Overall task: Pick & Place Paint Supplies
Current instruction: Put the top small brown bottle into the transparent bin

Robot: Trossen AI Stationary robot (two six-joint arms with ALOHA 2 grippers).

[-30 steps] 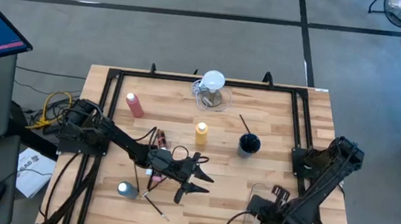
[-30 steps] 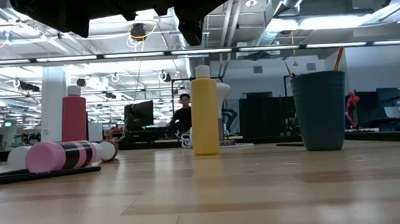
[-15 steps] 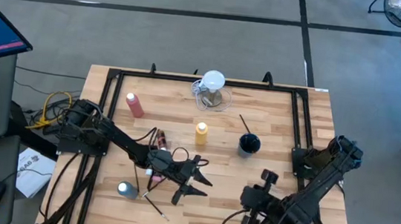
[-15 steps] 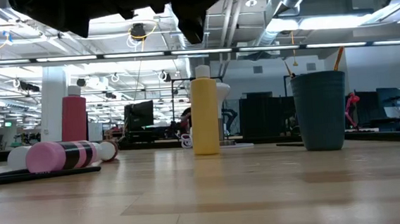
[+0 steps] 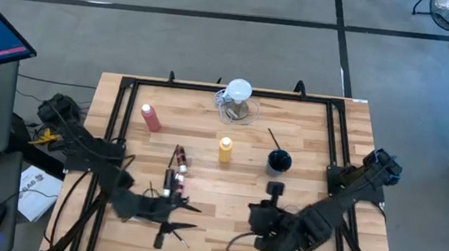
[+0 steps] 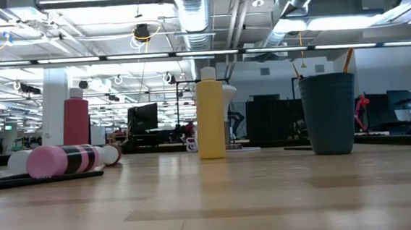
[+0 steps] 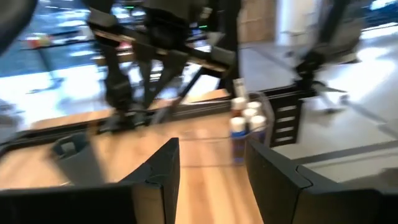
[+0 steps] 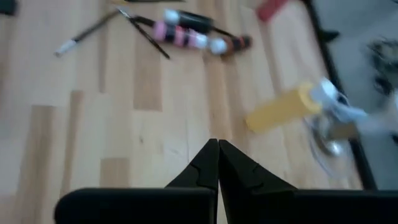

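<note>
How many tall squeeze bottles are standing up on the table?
2. The yellow bottle stands near the middle of the table, beside the dark cup. The pink-red bottle stands toward the back left corner. The arms could be hiding others.

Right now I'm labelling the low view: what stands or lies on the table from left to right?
Lying pink bottle → upright pink-red squeeze bottle → yellow squeeze bottle → dark cup.
</note>
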